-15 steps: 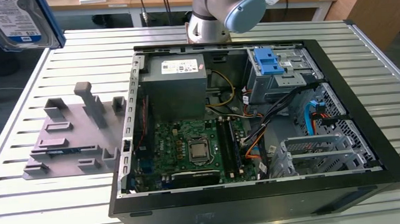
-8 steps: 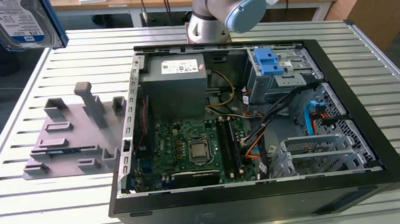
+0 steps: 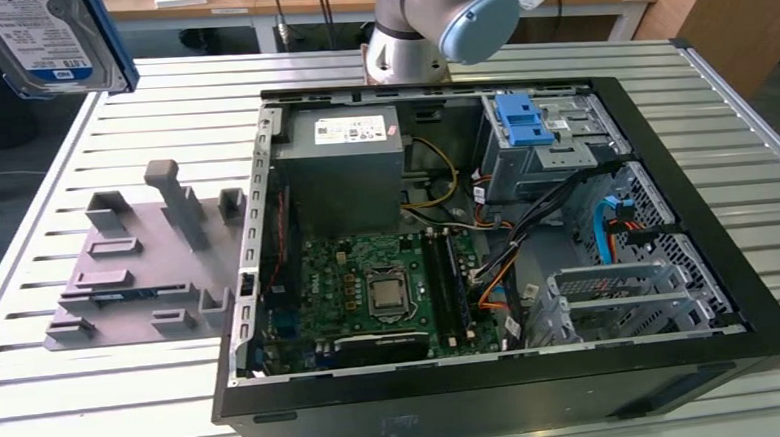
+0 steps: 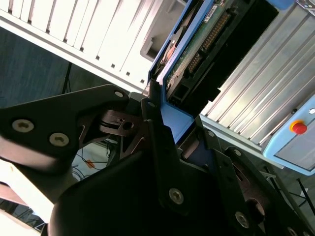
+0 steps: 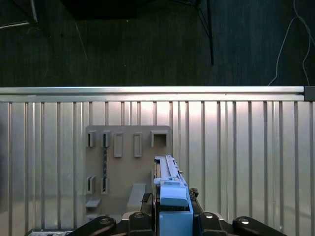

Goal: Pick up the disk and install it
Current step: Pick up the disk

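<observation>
The disk (image 3: pixel 40 42) hangs high in the air at the exterior view's far left, its white-and-blue label facing the camera, blue carrier frame on its edge. In the second wrist view my gripper (image 4: pixel 172 123) is shut on the disk (image 4: pixel 197 49), the black fingers (image 4: pixel 152 118) clamping the blue frame, with the circuit-board side and connector showing. The first wrist view looks along the disk (image 5: pixel 170 196) edge-on, held between the jaws above the slatted table.
An open computer case (image 3: pixel 713 262) lies on the slatted table (image 3: pixel 107 414), with a drive cage and blue latch (image 3: pixel 525 126) at its far right corner. A grey holder fixture (image 3: pixel 139 262) sits beside the case, below the disk (image 5: pixel 123 162). The arm's base (image 3: pixel 415 37) stands behind the case.
</observation>
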{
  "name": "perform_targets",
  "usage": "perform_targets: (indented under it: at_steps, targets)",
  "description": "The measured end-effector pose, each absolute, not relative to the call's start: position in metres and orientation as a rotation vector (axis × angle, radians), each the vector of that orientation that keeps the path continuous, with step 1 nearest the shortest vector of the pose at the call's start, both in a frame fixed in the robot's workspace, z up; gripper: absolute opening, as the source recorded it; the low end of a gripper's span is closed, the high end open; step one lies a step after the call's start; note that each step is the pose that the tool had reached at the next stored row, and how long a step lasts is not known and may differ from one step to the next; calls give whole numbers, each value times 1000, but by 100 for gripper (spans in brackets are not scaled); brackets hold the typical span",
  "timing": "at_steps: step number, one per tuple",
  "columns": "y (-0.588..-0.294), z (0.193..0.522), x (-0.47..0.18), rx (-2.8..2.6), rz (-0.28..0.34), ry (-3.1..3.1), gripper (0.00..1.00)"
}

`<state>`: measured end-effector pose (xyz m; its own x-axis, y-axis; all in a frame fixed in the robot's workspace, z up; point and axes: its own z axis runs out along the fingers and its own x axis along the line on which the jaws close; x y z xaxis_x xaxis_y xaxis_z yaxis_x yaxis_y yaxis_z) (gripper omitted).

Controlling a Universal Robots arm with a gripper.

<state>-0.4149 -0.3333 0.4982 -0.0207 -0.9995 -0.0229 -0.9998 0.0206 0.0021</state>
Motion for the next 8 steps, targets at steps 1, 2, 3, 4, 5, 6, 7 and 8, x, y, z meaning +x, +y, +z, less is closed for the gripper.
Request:
perform_targets:
  at_steps: [1, 2, 3, 4, 5, 6, 7, 8]
  targets:
    - [-333, 498, -415, -2188, 28, 2233, 37]
    - [-333, 498, -414, -2188, 28, 2233, 37]
    - [-333, 498, -414, -2187, 28, 2233, 37]
    - [-333, 498, -414, -2187, 29, 2233, 37]
    - [-333, 498, -413, -2187, 30, 2232, 37]
    - [-334, 498, -413, -2187, 30, 2232, 37]
    - [-334, 498, -413, -2186, 31, 2232, 37]
    - [-334, 498, -413, -2186, 32, 2232, 37]
